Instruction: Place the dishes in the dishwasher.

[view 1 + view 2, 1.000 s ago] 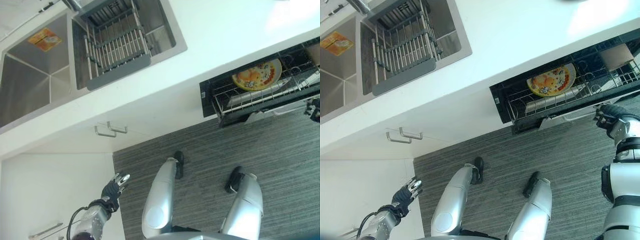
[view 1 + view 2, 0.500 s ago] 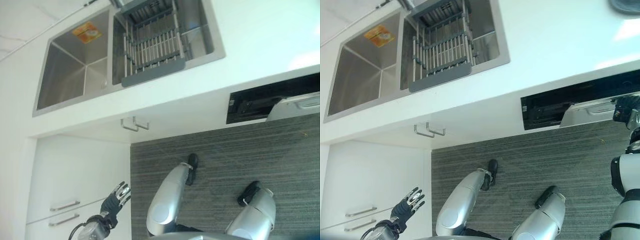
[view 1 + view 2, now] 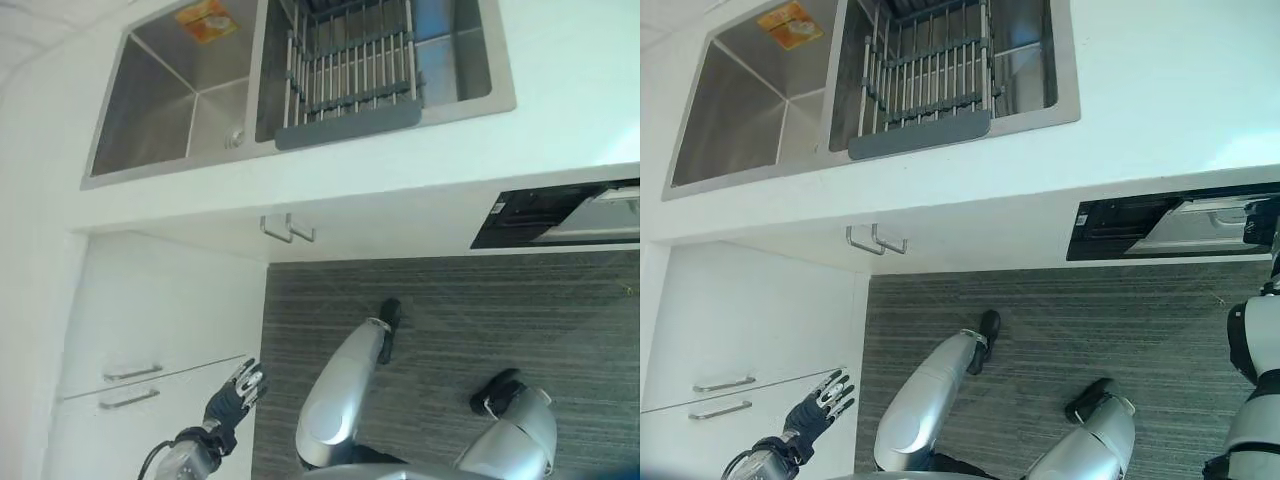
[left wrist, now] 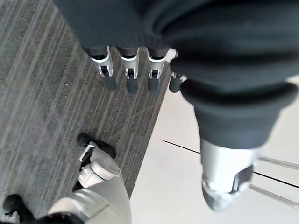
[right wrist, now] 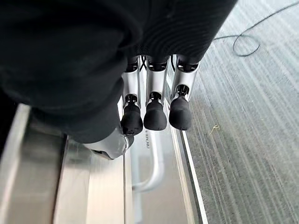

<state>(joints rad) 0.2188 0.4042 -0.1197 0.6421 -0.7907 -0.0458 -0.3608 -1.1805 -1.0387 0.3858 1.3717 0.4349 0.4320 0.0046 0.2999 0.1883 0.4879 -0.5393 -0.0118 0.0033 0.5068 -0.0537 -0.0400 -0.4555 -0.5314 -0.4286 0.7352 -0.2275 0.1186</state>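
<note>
Apparently the loading is over and the step in hand is closing up: the dishwasher door under the white surface stands only a crack open at the right of the scene, its steel front tilted slightly out of the dark opening, and no dishes can be seen through the gap, so whether they sit inside cannot be told from here. The right robot hand is at that door, its fingers curled nearly shut and side by side, their dark tips resting at the door's steel front just above the bar handle; it grips nothing. The left robot hand hangs low at the near left, in front of the white drawers, fingers spread and relaxed, holding nothing and well apart from the door. Up on the surface the sink holds a bare drying rack with no dishes in it, which fits the judgement that nothing is left to load. The next move likely calls for a steady push with the curled fingers along the door's upper edge until it sits flush with the cabinet front, keeping the fingertips clear of the narrowing gap
</note>
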